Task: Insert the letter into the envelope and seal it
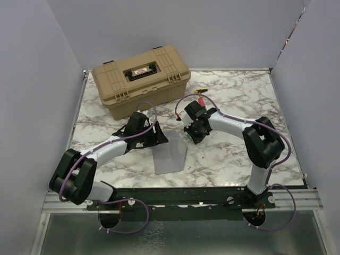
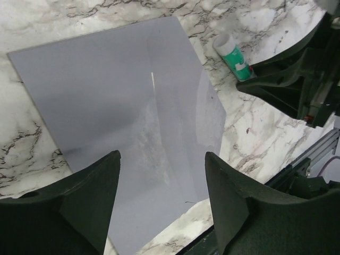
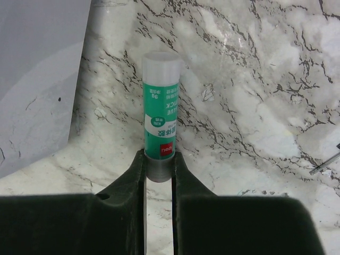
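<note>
The grey-lilac envelope (image 1: 171, 155) lies flat on the marble table in front of the arms; it fills the left wrist view (image 2: 122, 111) and its edge shows in the right wrist view (image 3: 37, 79). The tan letter is not in view. My left gripper (image 2: 162, 196) is open just above the envelope's far part, empty. My right gripper (image 3: 158, 162) is shut on the base of a green glue stick (image 3: 160, 119) with a white cap, beside the envelope's right edge; the stick also shows in the left wrist view (image 2: 232, 56).
A tan hard case (image 1: 141, 77) stands closed at the back left of the table (image 1: 239, 154). A small red and yellow object (image 1: 200, 91) lies behind the right gripper. White walls enclose the sides and back.
</note>
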You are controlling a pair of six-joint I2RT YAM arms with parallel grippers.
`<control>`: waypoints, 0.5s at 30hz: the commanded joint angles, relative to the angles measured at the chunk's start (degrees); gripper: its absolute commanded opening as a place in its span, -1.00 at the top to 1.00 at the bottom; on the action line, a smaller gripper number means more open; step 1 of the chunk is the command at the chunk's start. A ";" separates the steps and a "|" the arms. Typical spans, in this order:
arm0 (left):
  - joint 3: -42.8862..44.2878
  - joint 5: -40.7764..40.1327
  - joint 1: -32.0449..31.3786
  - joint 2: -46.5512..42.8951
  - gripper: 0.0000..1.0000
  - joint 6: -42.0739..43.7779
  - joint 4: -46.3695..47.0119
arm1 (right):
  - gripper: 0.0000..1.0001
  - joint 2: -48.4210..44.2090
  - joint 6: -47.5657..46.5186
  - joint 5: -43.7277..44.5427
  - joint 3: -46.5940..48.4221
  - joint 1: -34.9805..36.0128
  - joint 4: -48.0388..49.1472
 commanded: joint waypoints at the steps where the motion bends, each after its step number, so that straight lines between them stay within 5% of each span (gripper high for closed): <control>1: 1.62 1.47 -0.35 -3.86 -0.40 0.10 0.81 | 0.89 -3.29 1.52 3.15 -1.14 0.87 2.97; 8: 4.27 7.35 -0.35 -6.35 -0.87 -0.56 1.92 | 0.92 -21.41 1.51 -4.69 -6.06 0.87 6.04; 15: 5.84 20.67 -0.35 -8.05 -0.91 -4.98 11.44 | 0.95 -28.81 -0.30 -20.26 -4.87 1.02 5.14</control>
